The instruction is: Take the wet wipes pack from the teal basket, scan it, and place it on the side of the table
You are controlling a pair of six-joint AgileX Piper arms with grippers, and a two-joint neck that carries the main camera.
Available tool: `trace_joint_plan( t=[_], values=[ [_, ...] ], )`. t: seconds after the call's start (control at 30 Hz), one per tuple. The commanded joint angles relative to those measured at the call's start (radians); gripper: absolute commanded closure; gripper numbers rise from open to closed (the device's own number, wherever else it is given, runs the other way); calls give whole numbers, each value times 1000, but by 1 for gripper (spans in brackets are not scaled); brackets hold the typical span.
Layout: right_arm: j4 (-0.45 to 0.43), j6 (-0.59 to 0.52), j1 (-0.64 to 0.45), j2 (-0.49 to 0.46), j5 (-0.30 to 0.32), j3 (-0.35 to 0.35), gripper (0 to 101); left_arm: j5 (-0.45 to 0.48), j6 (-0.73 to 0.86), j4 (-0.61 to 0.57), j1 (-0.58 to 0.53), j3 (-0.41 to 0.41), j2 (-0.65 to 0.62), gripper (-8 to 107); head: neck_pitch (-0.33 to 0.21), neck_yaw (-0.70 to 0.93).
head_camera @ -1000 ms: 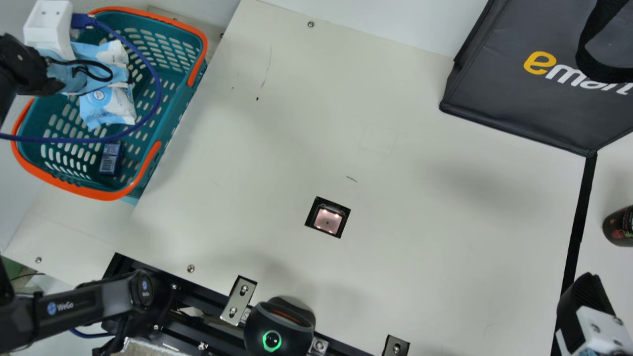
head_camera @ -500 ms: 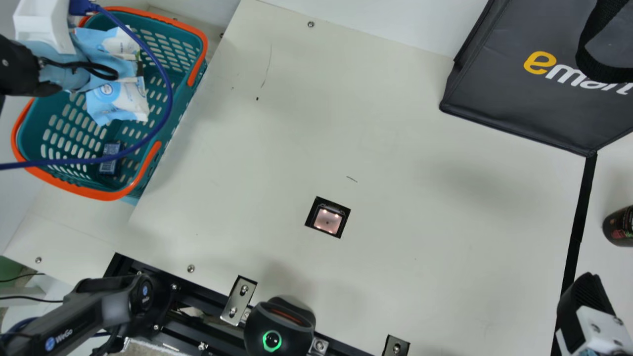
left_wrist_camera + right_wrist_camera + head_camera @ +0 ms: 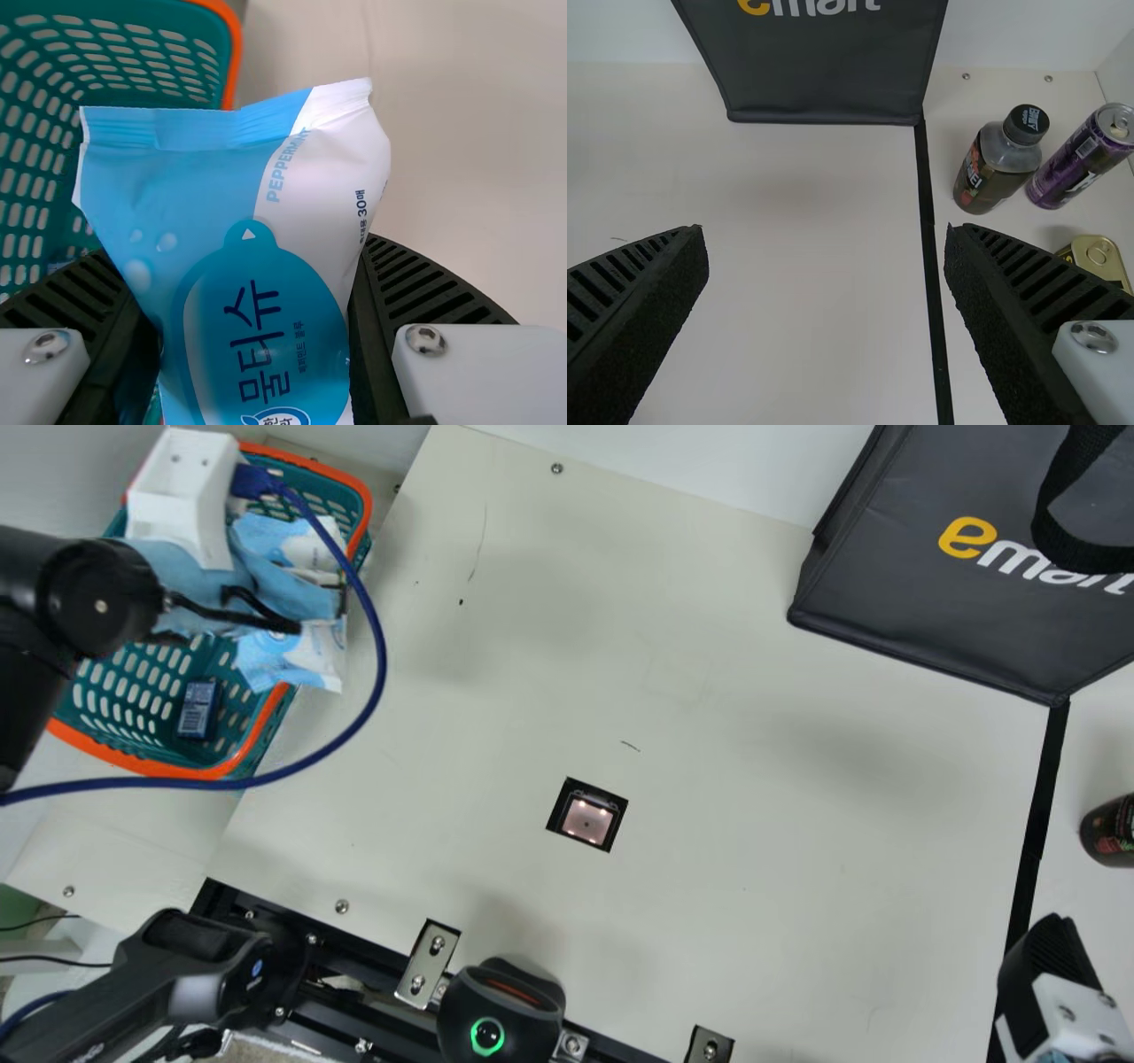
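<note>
Main view: left gripper (image 3: 184, 505), upper left, grasping wet wipes pack (image 3: 310, 654), which overlaps rim of teal basket (image 3: 159, 767); right gripper (image 3: 1050, 965), lower right.
Left wrist view: wet wipes pack, centre, clasped.
Right wrist view: right gripper (image 3: 826, 232), released, fingers apart.

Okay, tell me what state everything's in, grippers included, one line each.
Left gripper: closed on the wipes pack
Wet wipes pack: gripped, crimped end intact
Right gripper: open, nothing between its fingers
Teal basket: upright, small blue box inside
Scanner window: lit
Round black device: green ring lit
Bottle: standing, capped
Purple can: standing
Tin: lid on
</note>
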Motion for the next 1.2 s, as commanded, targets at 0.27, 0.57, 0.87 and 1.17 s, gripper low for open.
trace_joint_plan(
  t=[0.27, 0.57, 0.87, 1.17],
  values=[
    [0, 0, 0, 0, 0, 0, 6, 29, -272, 84, -327, 12, 26, 107, -29, 2],
    [0, 0, 0, 0, 0, 0, 6, 32, -449, 123, -529, 2, 99, 107, -29, 2],
    [0, 0, 0, 0, 0, 0, 6, 16, -553, 107, -676, -8, 190, 107, -29, 2],
    [0, 0, 0, 0, 0, 0, 6, -30, -538, 53, -770, -7, 290, 107, -29, 2]
  ],
)
